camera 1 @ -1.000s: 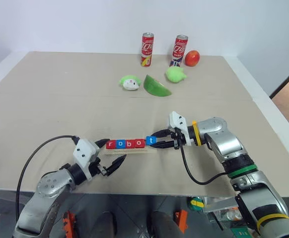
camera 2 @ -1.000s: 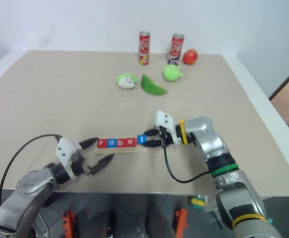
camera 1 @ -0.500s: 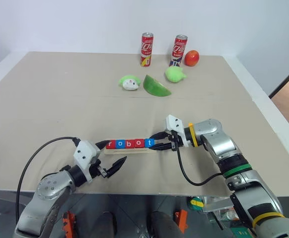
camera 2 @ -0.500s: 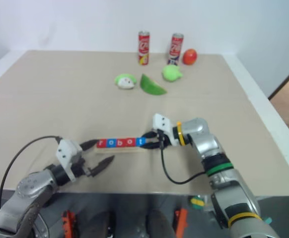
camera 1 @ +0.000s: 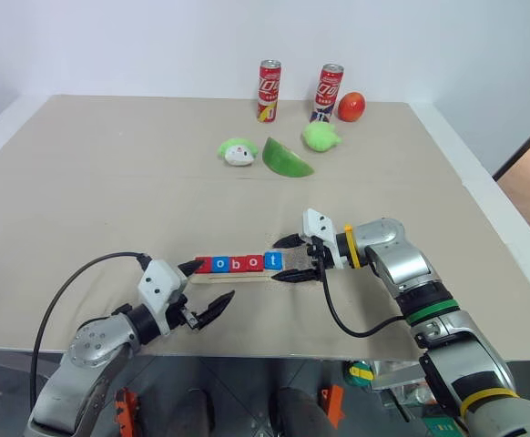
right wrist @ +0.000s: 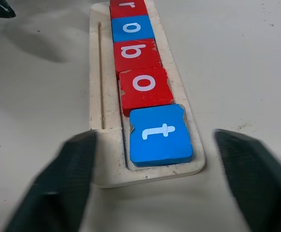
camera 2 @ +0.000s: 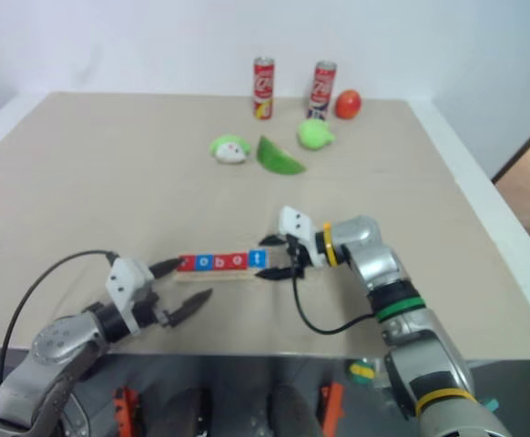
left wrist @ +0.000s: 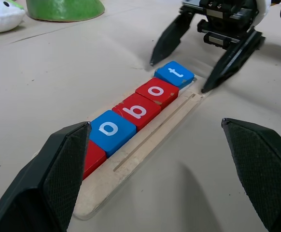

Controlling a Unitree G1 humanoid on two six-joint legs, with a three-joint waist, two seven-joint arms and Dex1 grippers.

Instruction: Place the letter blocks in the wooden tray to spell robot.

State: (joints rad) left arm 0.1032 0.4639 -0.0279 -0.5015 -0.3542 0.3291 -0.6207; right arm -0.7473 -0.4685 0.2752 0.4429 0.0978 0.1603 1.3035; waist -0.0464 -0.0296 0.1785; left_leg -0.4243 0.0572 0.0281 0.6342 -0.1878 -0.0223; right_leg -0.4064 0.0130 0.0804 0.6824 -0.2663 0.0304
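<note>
Tiles: 5 red and blue square letter blocks (right wrist: pixel 145 82) fill the pale wooden tray (right wrist: pixel 102 159); our right gripper (camera 1: pixel 294 259) at 3 o'clock gapes empty, so we'd back straight off, left gripper (camera 1: pixel 207 284) open too.

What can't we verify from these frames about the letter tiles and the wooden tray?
- Pale wooden tray: whether the blue t tile sits fully flat; its chipped corner and the blurred right gripper fingers leave that unclear.
- Soda can labels: too small in the head views.
</note>
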